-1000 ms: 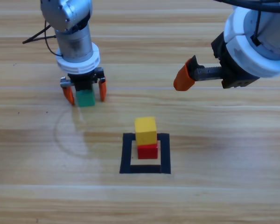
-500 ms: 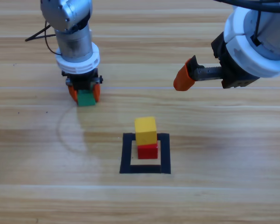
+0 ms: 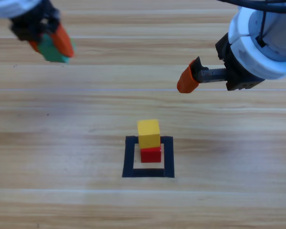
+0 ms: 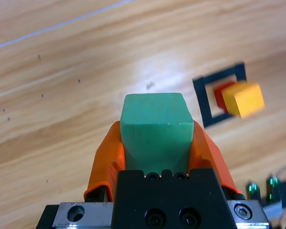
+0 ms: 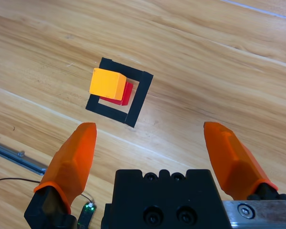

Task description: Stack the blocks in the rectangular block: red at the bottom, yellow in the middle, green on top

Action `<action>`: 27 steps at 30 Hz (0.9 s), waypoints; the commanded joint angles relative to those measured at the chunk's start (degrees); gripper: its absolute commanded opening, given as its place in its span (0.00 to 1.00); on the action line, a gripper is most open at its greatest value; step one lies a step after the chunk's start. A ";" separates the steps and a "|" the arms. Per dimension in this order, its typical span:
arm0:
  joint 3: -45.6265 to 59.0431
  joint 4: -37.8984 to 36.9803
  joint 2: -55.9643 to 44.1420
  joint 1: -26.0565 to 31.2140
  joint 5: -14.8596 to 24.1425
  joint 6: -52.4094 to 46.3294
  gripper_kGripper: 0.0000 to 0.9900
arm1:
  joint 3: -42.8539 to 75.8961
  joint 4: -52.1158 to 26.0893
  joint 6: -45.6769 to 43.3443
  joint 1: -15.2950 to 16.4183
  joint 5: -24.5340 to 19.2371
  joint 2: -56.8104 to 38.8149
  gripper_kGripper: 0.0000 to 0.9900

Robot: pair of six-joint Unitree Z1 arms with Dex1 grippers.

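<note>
Once clamped on the green cube [image 4: 155, 125], left gripper [image 3: 50, 45] lifted it off the table [image 3: 62, 157] — up-left. Yellow [image 3: 148, 133] sat on red [image 3: 151, 154] inside tape frame [image 3: 129, 157], below-right of it; right gripper [image 5: 155, 150] spread open — unmoved.

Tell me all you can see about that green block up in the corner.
The green block is a small plain teal-green cube with smooth matte faces and slightly rounded edges. It is clamped between the two orange jaws of the left pincer, which press on its opposite sides. It is held in the air, tilted, above the wooden table, far from the black tape frame. Nothing else touches it.
</note>
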 commanded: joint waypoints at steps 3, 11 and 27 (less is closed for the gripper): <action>8.95 0.11 -7.41 -7.68 -0.20 0.27 0.00 | 1.94 -2.03 -0.33 -1.72 0.97 1.56 1.00; 9.56 1.87 -1.61 -13.66 4.90 -14.85 0.00 | 2.12 -2.03 -0.42 -1.72 1.33 1.56 1.00; -5.82 10.39 10.78 -19.11 5.51 -32.69 0.00 | 2.29 -2.03 -0.42 -1.98 1.33 1.56 1.00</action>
